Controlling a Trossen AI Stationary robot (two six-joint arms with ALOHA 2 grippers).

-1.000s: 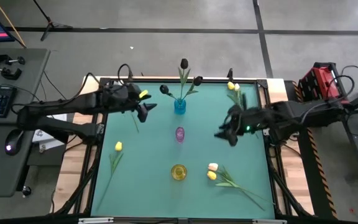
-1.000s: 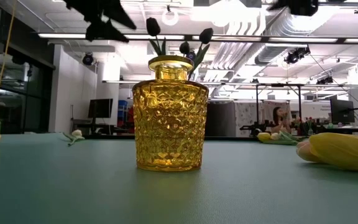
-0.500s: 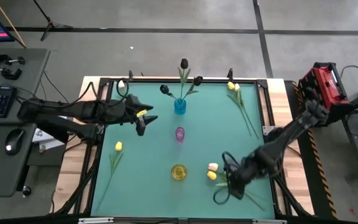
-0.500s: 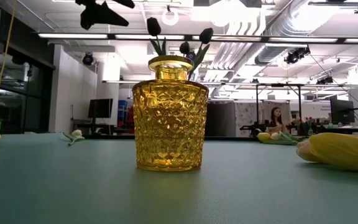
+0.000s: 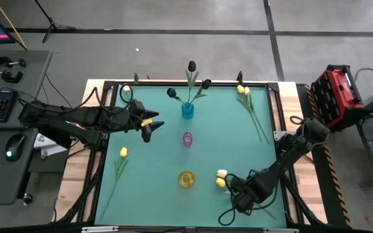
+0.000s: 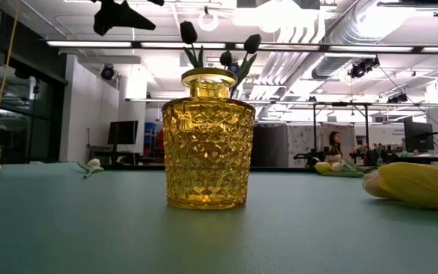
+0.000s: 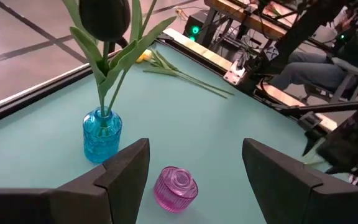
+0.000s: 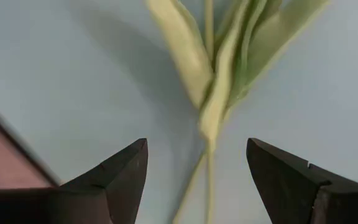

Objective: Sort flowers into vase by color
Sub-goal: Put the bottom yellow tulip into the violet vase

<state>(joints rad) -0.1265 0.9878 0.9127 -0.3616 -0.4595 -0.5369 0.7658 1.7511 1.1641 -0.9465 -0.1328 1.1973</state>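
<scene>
Three near-black tulips stand in the blue vase. The pink vase and the yellow vase hold no flowers. A peach tulip and a yellow tulip lie side by side near the table's near right, stems trailing right. My right gripper is open above their stems and leaves, touching nothing. My left gripper is open and holds nothing, hovering left of the blue vase.
One yellow tulip lies flat near the table's left edge. Another yellow tulip and a whitish one lie at the far right corner, stems running toward the right edge. A desk with keyboard and mouse stands left of the table, a red case to its right.
My right arm has swung from the middle right of the table toward the near edge and come down over the stems of the peach and yellow pair. My left gripper has shifted slightly toward the near edge. No flower or vase has moved.
</scene>
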